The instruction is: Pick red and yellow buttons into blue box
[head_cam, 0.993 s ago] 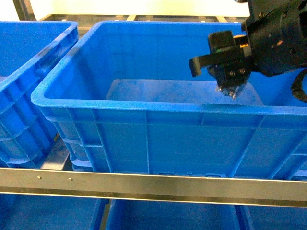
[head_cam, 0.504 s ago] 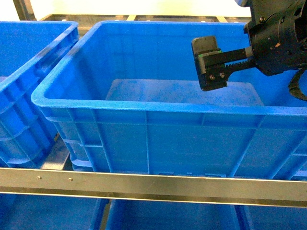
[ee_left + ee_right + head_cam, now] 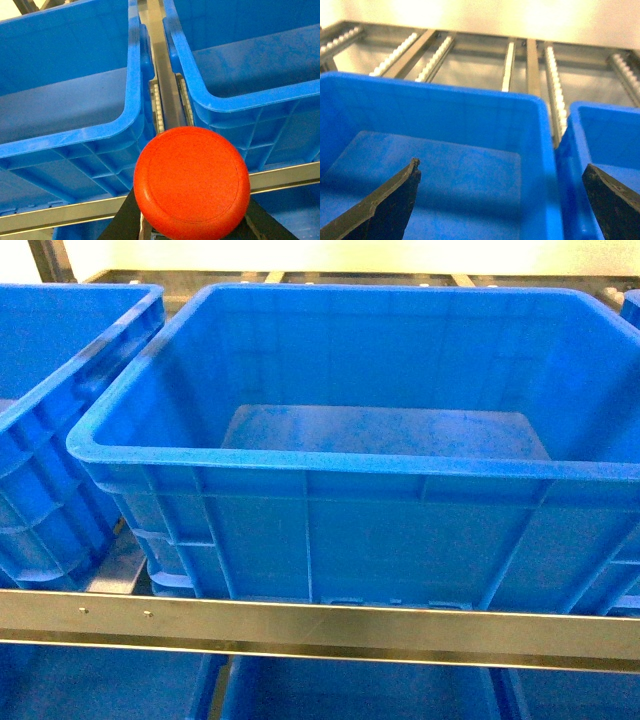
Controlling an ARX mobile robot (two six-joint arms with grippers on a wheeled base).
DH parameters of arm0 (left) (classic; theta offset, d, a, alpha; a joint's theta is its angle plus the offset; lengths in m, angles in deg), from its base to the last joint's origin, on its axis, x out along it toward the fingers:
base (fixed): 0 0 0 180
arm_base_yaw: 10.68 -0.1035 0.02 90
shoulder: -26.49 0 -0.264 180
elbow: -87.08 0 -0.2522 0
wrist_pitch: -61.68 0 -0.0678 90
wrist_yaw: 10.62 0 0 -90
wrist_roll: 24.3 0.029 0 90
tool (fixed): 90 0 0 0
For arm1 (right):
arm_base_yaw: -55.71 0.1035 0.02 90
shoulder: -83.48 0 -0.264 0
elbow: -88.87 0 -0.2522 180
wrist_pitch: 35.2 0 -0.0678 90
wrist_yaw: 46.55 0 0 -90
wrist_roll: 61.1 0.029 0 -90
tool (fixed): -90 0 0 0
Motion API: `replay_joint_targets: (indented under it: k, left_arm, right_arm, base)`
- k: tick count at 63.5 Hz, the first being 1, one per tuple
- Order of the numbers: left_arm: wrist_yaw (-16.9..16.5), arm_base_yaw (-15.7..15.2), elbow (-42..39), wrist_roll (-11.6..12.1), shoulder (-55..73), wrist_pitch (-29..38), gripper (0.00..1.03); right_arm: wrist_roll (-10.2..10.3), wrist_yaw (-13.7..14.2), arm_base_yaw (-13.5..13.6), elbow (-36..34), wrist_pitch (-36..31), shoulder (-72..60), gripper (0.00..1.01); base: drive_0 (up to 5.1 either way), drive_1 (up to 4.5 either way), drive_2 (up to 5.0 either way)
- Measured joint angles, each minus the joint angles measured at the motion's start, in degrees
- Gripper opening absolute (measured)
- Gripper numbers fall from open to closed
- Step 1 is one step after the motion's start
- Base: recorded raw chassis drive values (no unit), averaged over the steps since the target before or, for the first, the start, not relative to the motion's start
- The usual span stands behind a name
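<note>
Glossy domed red button (image 3: 192, 182) clamped in left pincer (image 3: 192, 220), ribbed blue box (image 3: 300, 455)

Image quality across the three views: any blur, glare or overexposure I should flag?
Head view: sharp, but the strip above the blue box is washed out yellow-white. Left wrist view: the red button fills the foreground with a grainy, saturated cap; the boxes behind are slightly soft. Right wrist view: soft overall, rear wall blown out, and the right pincer fingers are dark, blurred silhouettes.

Warehouse or factory picking station, deep blue plastic crates (image 3: 330, 530) side by side, metal roller-rack shelving (image 3: 555, 75)
</note>
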Motion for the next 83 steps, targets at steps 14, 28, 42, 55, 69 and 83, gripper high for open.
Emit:
replay_joint_targets:
  k: [14, 28, 42, 55, 69, 83]
  left_arm:
    - [0.0, 0.0, 0.0, 0.0, 0.0, 0.0, 0.25]
    - [0.0, 0.0, 0.0, 0.0, 0.0, 0.0, 0.25]
    - [0.0, 0.0, 0.0, 0.0, 0.0, 0.0, 0.25]
    - [0.0, 0.0, 0.0, 0.0, 0.0, 0.0, 0.25]
    - [0.0, 0.0, 0.0, 0.0, 0.0, 0.0, 0.25]
    - [0.1, -0.2, 0.0, 0.3, 0.0, 0.2, 0.24]
  right_arm:
    - [1.9, 1.6, -6.1, -14.8, -15.8, 14.2, 0.98]
    - [2.9, 1.3, -10.1, -21.7, -10.8, 25.4, 0.98]
    - [5.0, 0.8, -13.2, -25.8, 0.7, 39.2, 0.98]
    - [5.8, 2.1, -10.7, -28.1, 14.1, 52.3, 0.98]
    - [5.4, 6.2, -7.1, -29.6, 16.9, 55.2, 0.98]
    - [5.4, 6.2, -7.1, -29.6, 16.8, 55.2, 0.98]
  base:
    - [0.0, 0.0, 0.0]
    - [0.0, 0.0, 0.0]
    - [0.0, 0.0, 0.0]
    - [0.0, 0.0, 0.0]
    - [0.0, 0.0, 0.0]
    - [0.0, 0.0, 0.0]
